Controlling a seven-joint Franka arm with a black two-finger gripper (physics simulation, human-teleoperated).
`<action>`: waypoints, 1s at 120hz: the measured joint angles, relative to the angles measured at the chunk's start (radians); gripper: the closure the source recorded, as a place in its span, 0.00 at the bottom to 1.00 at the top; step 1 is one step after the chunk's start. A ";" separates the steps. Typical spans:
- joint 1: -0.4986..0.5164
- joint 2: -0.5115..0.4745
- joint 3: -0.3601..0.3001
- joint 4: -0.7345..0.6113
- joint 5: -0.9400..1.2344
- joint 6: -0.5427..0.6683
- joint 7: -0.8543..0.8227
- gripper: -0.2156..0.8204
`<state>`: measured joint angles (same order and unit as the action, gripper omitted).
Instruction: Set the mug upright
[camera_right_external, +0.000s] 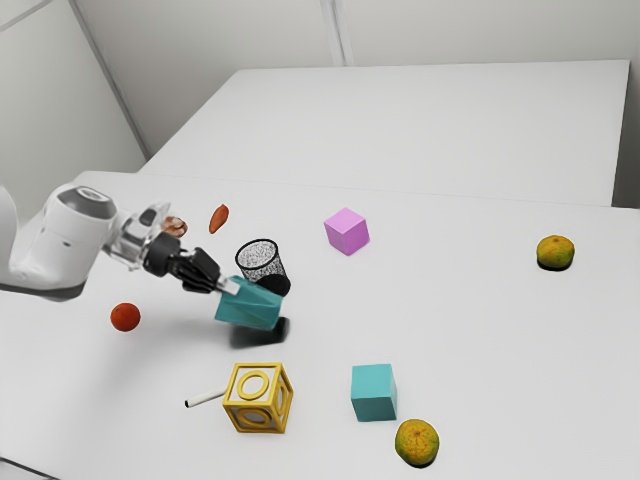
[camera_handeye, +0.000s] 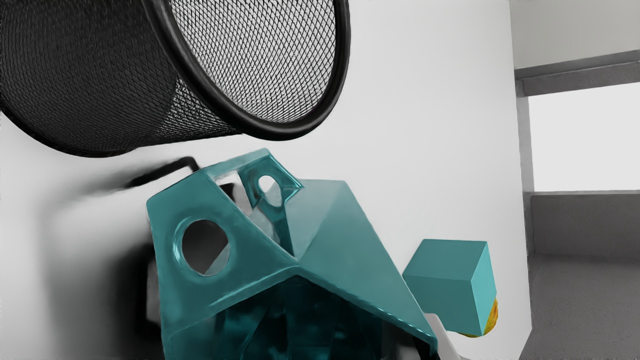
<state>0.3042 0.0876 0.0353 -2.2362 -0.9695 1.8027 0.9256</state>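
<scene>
Across the surface, exterior view: pink cube, yellow-framed block, white rod. Wrist view: round openings pierce the teal mug. Gripper: fingers parted by the mug's width, closed on it; mug tilted at the fingertips, raised above the surface, near the mesh cup.

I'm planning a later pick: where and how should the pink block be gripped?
I'd come straight down from above and grip the pink block by two opposite upright sides. Its flat top faces up, and its flat sides should pinch squarely; avoid closing across the corners, which would likely twist it.
</scene>
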 joint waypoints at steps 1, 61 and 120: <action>0.000 -0.004 0.002 0.000 0.001 -0.002 0.001 0.94; 0.004 -0.138 -0.013 0.099 0.474 0.041 -0.102 0.97; -0.016 -0.096 -0.116 0.234 0.820 0.115 -0.333 0.97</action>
<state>0.2885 -0.0087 -0.0808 -2.0022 -0.1497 1.9173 0.5927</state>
